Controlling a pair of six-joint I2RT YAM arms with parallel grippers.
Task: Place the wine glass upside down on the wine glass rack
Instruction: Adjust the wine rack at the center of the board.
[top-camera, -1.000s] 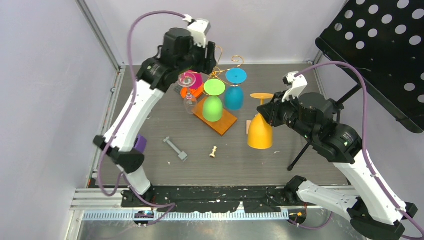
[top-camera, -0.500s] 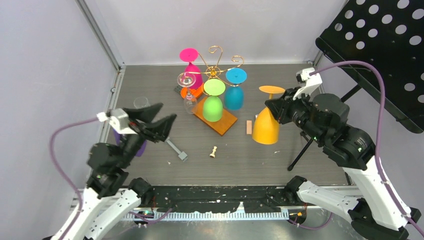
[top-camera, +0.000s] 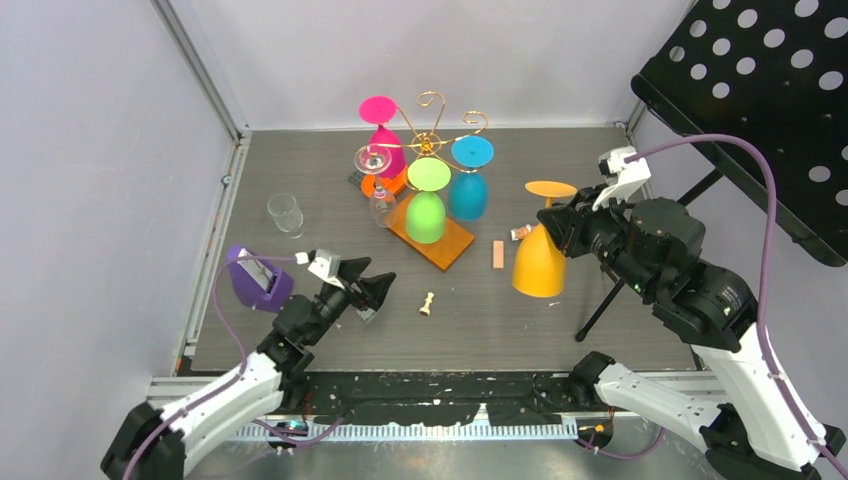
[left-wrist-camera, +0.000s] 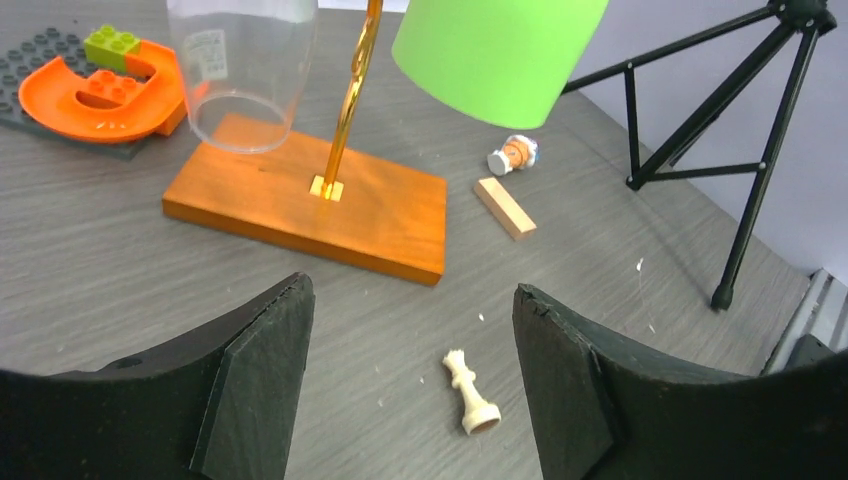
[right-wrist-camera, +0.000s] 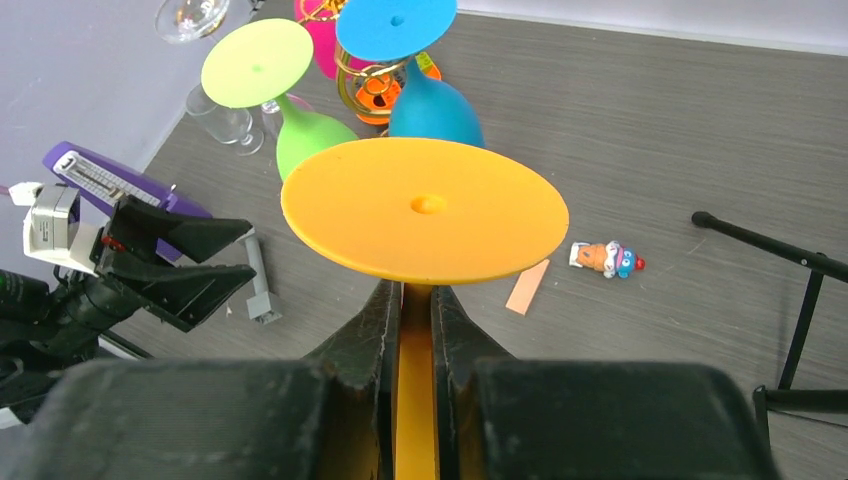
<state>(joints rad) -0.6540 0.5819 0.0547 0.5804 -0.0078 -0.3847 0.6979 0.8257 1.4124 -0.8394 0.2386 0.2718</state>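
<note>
The gold wire wine glass rack (top-camera: 432, 128) stands on its orange-brown wooden base (top-camera: 440, 243) at the table's back middle, with pink (top-camera: 384, 140), clear (top-camera: 375, 180), green (top-camera: 426, 205) and blue (top-camera: 468, 185) glasses hanging upside down. My right gripper (top-camera: 553, 222) is shut on the stem of an orange wine glass (top-camera: 540, 262), held upside down to the right of the rack; its round foot (right-wrist-camera: 424, 210) fills the right wrist view. My left gripper (top-camera: 368, 292) is open and empty, low near the front left. The rack's post (left-wrist-camera: 352, 90) and base (left-wrist-camera: 310, 205) show in the left wrist view.
A white chess piece (top-camera: 427, 303) lies between my left fingers' line of sight (left-wrist-camera: 470, 392). A small wood block (top-camera: 497, 254), a toy figure (top-camera: 520, 232), a grey bolt (right-wrist-camera: 258, 285), a purple stapler (top-camera: 258, 280), a clear tumbler (top-camera: 285, 213), an orange Lego piece (left-wrist-camera: 105, 90) and a black tripod (top-camera: 610, 295) are on the table.
My left arm has swung from the rack down to the front left and now lies low, open. My right gripper has shifted the orange glass slightly right and up.
</note>
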